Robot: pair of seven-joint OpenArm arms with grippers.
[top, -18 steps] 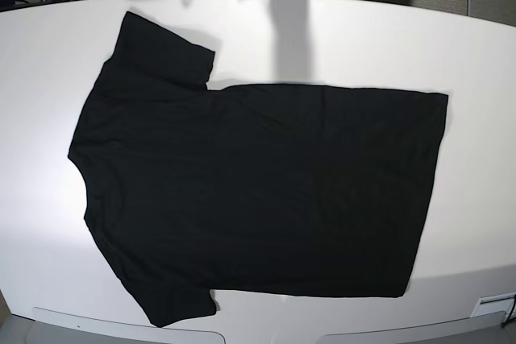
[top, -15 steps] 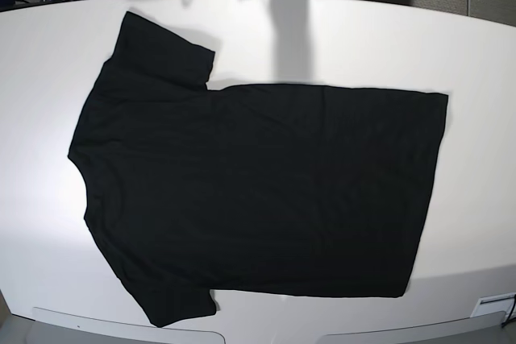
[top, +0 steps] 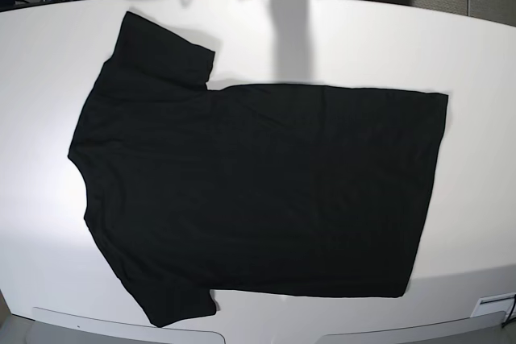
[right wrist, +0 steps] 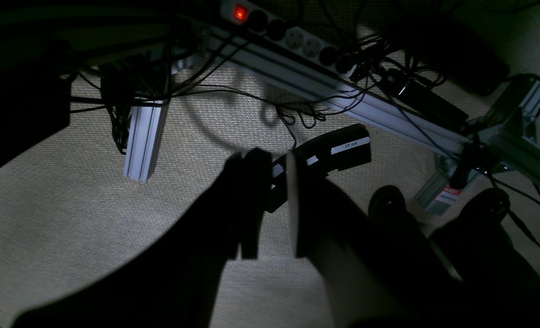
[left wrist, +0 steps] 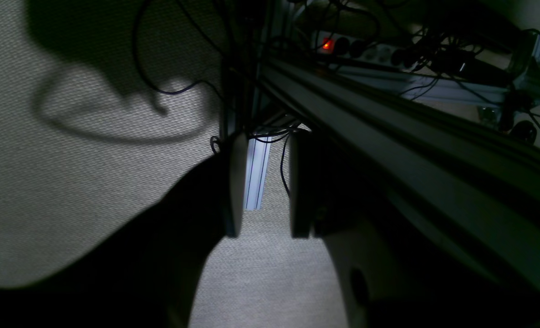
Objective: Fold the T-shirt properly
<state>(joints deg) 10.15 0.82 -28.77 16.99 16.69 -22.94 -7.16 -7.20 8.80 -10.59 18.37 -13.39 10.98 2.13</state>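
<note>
The T-shirt (top: 258, 191) lies spread flat on the white table (top: 484, 78), plain black side up, with its collar and sleeves toward the left of the base view and its hem toward the right. One sleeve points to the far edge of the table, the other to the near edge. Neither arm reaches over the table. The left gripper (left wrist: 261, 184) hangs off to the side above the carpet (left wrist: 69, 182), its jaws parted with a clear gap and nothing between them. The right gripper (right wrist: 277, 205) also hangs over the carpet near a power strip (right wrist: 292, 43) and a metal frame rail (right wrist: 145, 136), its jaws slightly apart and empty.
</note>
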